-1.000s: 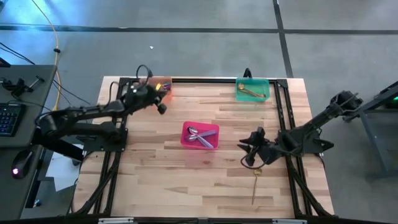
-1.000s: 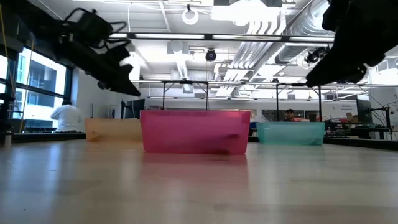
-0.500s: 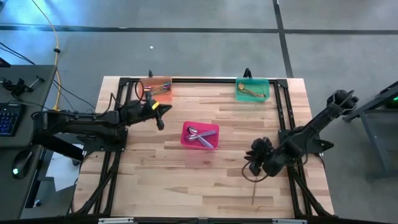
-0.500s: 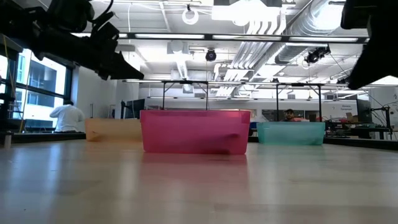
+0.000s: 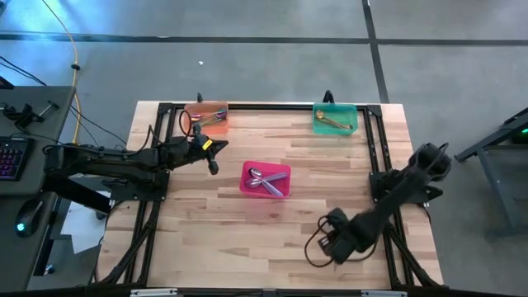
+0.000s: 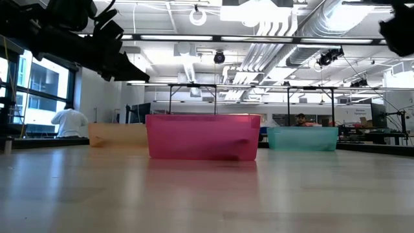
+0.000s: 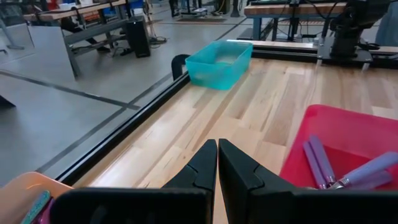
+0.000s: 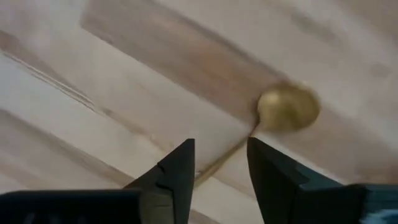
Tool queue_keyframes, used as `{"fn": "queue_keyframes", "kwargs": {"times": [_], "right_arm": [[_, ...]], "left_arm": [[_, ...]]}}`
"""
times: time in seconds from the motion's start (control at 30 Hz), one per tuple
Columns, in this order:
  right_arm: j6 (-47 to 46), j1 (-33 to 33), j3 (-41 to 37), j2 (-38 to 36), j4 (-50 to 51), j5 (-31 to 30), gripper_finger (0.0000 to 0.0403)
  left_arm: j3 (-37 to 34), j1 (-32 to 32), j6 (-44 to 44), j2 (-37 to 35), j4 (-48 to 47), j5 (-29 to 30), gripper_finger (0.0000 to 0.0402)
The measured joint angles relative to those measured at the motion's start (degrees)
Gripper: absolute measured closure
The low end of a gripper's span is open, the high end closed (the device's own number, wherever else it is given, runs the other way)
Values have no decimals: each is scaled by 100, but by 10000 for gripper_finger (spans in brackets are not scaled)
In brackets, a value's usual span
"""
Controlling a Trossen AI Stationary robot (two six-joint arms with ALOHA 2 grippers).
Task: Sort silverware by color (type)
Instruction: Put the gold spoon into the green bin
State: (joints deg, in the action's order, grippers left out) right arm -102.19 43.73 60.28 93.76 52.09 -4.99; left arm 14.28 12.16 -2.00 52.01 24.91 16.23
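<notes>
**A:** Since a second ago the right gripper [image 5: 328, 245] has swung from mid-table down to the near right part of the table, right over where the gold spoon [image 8: 283, 112] was lying, while the left gripper [image 5: 212, 152] has pulled back from the orange bin [image 5: 206, 113] to hover between it and the pink bin [image 5: 266, 179].

**B:** So the left drop looks finished, and the right arm is going for the last loose piece?

**A:** That's my reading. No other silverware shows loose on the wood; the rest lies in the bins, gold ones in the green bin [image 5: 335, 118] at the far right.

**B:** How do the right fingers stand?

**A:** Apart, and holding nothing. From the right wrist, the spoon's thin handle runs into the gap between them, its round bowl just beyond the tips. Whether the tips touch the wood, I can't really tell.

**B:** And the left?

**A:** Fingers [image 7: 202, 171] pressed together, empty, with the lilac-handled spoons [image 7: 348, 171] in the pink bin just beside it.
</notes>
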Motion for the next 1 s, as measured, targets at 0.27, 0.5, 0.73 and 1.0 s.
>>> {"fn": "queue_keyframes", "kwargs": {"times": [0.27,0.5,0.73,1.0], "right_arm": [[-1061,198,143,812,40,358,258],[-1203,203,52,1051,-9,-14,288],[-889,175,-269,1013,-487,-114,354],[745,-388,-28,973,149,-371,400]], "left_arm": [[0,2,-11,0,-7,3,396],[0,-76,2,0,33,2,396],[0,-388,-9,0,54,-3,396],[0,-490,-63,0,223,22,396]]}}
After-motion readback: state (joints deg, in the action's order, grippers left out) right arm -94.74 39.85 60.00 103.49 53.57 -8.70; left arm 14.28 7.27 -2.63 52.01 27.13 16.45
